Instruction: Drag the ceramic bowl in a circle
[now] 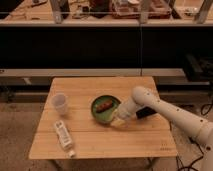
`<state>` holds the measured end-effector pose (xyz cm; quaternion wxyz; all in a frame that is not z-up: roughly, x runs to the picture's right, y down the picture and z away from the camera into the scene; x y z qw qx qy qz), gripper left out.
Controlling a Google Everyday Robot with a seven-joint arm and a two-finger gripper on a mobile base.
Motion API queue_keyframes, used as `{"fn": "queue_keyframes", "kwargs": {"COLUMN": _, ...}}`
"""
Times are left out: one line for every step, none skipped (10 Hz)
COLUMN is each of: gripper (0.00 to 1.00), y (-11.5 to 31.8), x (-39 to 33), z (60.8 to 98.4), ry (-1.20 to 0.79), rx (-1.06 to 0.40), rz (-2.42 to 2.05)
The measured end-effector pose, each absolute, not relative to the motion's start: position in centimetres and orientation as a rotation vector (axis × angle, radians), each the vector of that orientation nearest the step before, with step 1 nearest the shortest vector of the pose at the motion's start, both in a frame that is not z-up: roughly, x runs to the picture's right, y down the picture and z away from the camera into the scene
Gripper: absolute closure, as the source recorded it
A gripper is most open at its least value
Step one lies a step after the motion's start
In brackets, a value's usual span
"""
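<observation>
Ceramic bowl (102, 109) sits near mid-tabletop (145, 141), with reddish-brown bits inside. My jaws are down at its near-right rim; whether they are wide or clamped, I cannot tell. White cup (60, 103) stands well left. Bottle (64, 136) lies front-left.

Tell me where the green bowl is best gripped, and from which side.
Grip the bowl by its rim at the front-right edge, from above: it is wide and shallow, so only the rim is thin enough to pinch. The gripper sits at that edge.
</observation>
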<state>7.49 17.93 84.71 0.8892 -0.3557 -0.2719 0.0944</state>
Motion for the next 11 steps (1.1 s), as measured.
{"fn": "queue_keyframes", "kwargs": {"gripper": 0.93, "y": 16.6, "x": 10.9, "z": 85.4, "ry": -0.496, "rx": -0.698, "rz": 0.24}}
{"fn": "queue_keyframes", "kwargs": {"gripper": 0.93, "y": 15.1, "x": 13.5, "z": 85.7, "ry": -0.452, "rx": -0.658, "rz": 0.279}}
{"fn": "queue_keyframes", "kwargs": {"gripper": 0.93, "y": 13.3, "x": 15.9, "z": 86.0, "ry": -0.411, "rx": -0.616, "rz": 0.314}}
{"fn": "queue_keyframes", "kwargs": {"gripper": 0.93, "y": 12.0, "x": 17.3, "z": 86.5, "ry": -0.386, "rx": -0.589, "rz": 0.336}}
{"fn": "queue_keyframes", "kwargs": {"gripper": 0.93, "y": 10.9, "x": 17.9, "z": 87.0, "ry": -0.373, "rx": -0.569, "rz": 0.344}}
{"fn": "queue_keyframes", "kwargs": {"gripper": 0.93, "y": 9.6, "x": 17.8, "z": 88.0, "ry": -0.366, "rx": -0.552, "rz": 0.344}}
{"fn": "queue_keyframes", "kwargs": {"gripper": 0.93, "y": 8.0, "x": 16.7, "z": 89.7, "ry": -0.373, "rx": -0.533, "rz": 0.325}}
{"fn": "queue_keyframes", "kwargs": {"gripper": 0.93, "y": 7.1, "x": 15.7, "z": 90.8, "ry": -0.38, "rx": -0.525, "rz": 0.31}}
{"fn": "queue_keyframes", "kwargs": {"gripper": 0.93, "y": 5.9, "x": 14.4, "z": 92.3, "ry": -0.389, "rx": -0.515, "rz": 0.295}}
{"fn": "queue_keyframes", "kwargs": {"gripper": 0.93, "y": 4.6, "x": 12.7, "z": 93.8, "ry": -0.401, "rx": -0.506, "rz": 0.278}}
{"fn": "queue_keyframes", "kwargs": {"gripper": 0.93, "y": 3.7, "x": 11.4, "z": 94.7, "ry": -0.414, "rx": -0.499, "rz": 0.264}}
